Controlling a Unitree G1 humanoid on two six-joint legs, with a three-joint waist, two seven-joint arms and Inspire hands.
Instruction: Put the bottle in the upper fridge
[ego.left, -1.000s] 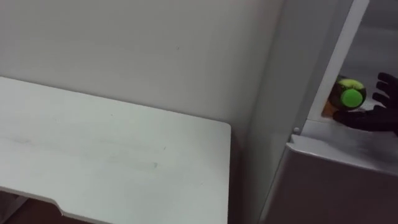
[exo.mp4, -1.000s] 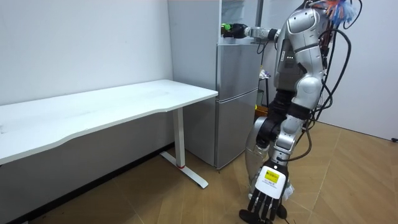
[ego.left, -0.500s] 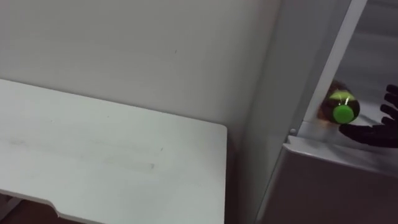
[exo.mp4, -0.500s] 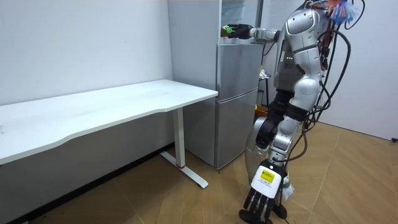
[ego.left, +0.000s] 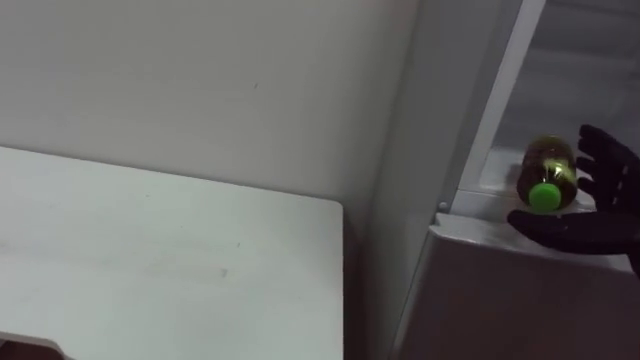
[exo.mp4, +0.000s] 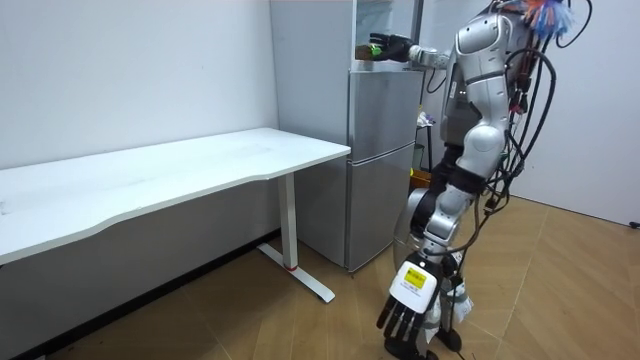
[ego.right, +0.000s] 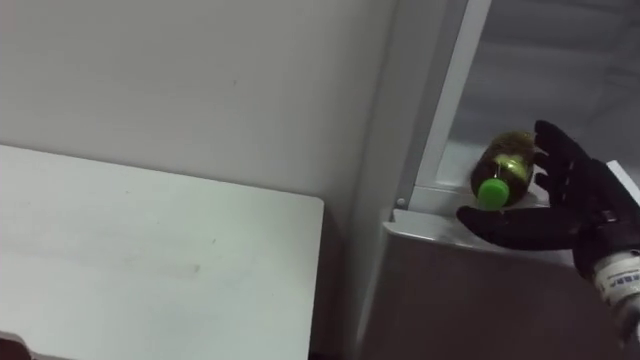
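A bottle (ego.right: 500, 168) with amber contents and a green cap lies tilted, cap toward me, at the sill of the open upper fridge (ego.right: 455, 215). My right hand (ego.right: 560, 215) comes in from the right and is open around it, thumb beneath and fingers spread beside it. The same bottle (ego.left: 545, 175) sits against the right hand (ego.left: 590, 225) in the left eye view. In the room view the right hand (exo.mp4: 395, 47) reaches to the top of the grey fridge (exo.mp4: 380, 160). My left hand (exo.mp4: 405, 315) hangs low with straight fingers.
A white desk (ego.left: 160, 260) stands to the left of the fridge against a pale wall, its corner close to the fridge side. The shut lower fridge door (exo.mp4: 385, 200) is in front of my legs. Wooden floor (exo.mp4: 560, 290) spreads behind me.
My view has shifted right, so the fridge opening shows more. The right hand and bottle have moved a little outward, toward the fridge's front edge. The hanging left hand has swung toward the room view's left.
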